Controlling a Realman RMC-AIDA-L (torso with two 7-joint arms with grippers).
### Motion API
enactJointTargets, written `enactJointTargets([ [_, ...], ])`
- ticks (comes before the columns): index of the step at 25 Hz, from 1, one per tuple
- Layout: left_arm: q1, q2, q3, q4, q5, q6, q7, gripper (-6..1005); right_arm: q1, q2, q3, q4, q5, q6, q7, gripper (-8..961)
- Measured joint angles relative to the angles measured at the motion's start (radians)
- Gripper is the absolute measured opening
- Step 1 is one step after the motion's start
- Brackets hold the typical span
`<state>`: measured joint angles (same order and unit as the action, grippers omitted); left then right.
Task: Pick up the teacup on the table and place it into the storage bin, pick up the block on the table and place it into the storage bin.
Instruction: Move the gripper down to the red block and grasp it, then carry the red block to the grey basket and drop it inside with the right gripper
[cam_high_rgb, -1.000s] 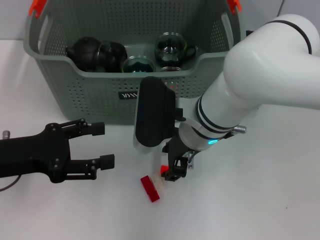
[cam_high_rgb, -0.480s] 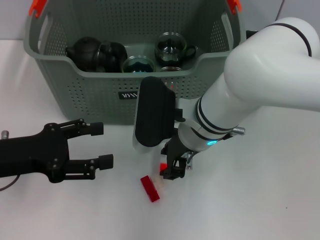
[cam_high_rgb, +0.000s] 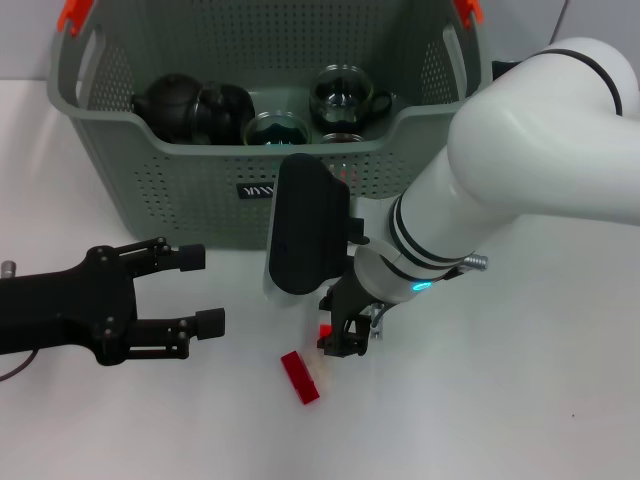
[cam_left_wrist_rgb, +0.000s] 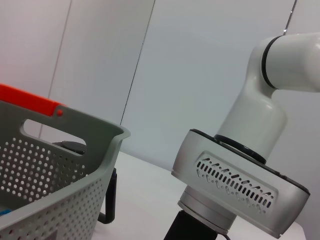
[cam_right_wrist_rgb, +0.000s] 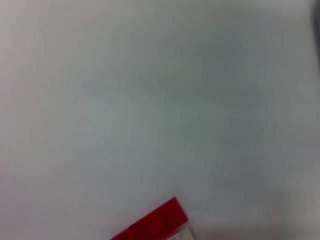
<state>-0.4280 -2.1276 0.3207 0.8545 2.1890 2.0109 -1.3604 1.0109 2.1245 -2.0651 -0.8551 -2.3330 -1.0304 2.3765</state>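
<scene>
The storage bin (cam_high_rgb: 170, 190) fills the upper frame, teapot (cam_high_rgb: 178, 107) and teacups (cam_high_rgb: 345, 95) inside; the block (cam_high_rgb: 299, 377) lies bottom centre on the table (cam_high_rgb: 520, 400).

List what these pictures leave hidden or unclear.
- Right gripper, head view: the wrist housing hides most of it; a red bit shows at its tips, grip unclear.
- Red block, right wrist view: cut off by the edge.
- Storage bin, head view: its front wall hides the floor inside.
</scene>
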Motion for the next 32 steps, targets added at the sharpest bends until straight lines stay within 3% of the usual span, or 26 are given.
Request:
enactJointTargets([
  [4,0.0,0.0,0.0,0.0,0.0,0.0,0.001,887,0.0,0.0,-0.003,0.005,0.02,0.001,-0.002,458],
  [26,0.0,0.0,0.0,-0.002,-0.001,-0.001,0.001,887,0.004,0.0,-0.009,0.029,0.03,-0.001,-0.002,422],
  [29,0.0,0.0,0.0,-0.002,-0.001,-0.001,0.001,887,0.005,0.0,-0.01,0.029,0.03,-0.005,-0.002,208],
  [32,0.0,0.0,0.0,-0.002,-0.001,-0.001,0.001,887,0.002,-0.002,-0.007,0.017,0.03,-0.006,0.006,188],
])
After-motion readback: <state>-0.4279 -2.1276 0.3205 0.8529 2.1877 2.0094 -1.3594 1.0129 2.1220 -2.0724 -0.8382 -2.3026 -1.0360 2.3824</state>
